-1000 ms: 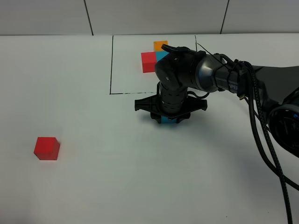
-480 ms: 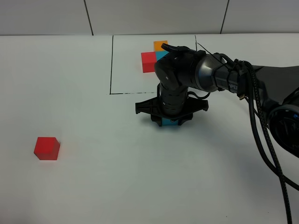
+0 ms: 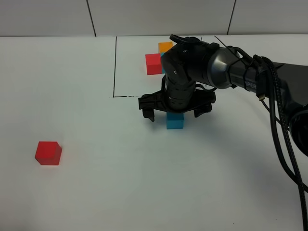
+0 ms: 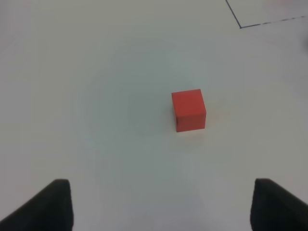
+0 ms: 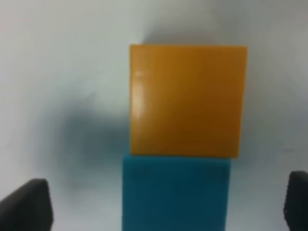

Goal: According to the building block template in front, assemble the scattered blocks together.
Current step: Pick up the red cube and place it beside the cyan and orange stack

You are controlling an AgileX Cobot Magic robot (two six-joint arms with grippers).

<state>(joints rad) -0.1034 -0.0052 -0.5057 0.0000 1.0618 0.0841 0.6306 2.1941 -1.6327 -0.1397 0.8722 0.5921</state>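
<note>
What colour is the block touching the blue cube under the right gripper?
Orange. The orange block shows best in the right wrist view, touching the blue cube.

High camera: looks down over whole table [image 3: 96, 192]. Left wrist: above red cube [image 4: 188, 109] (high view shares it). Right wrist: very close over orange cube [image 5: 187, 98], cyan cube [image 5: 175, 192].

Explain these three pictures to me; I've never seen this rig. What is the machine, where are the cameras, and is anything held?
This is a two-armed robot. One picture looks down from a high camera; the other two come from a camera on each wrist. On the white table a drawn black frame holds the template of joined red, orange and cyan-blue cubes. The right tool hangs open over a loose cyan-blue cube that touches a loose orange cube. The left tool is open, with a loose red cube ahead of it. Nothing is held.
</note>
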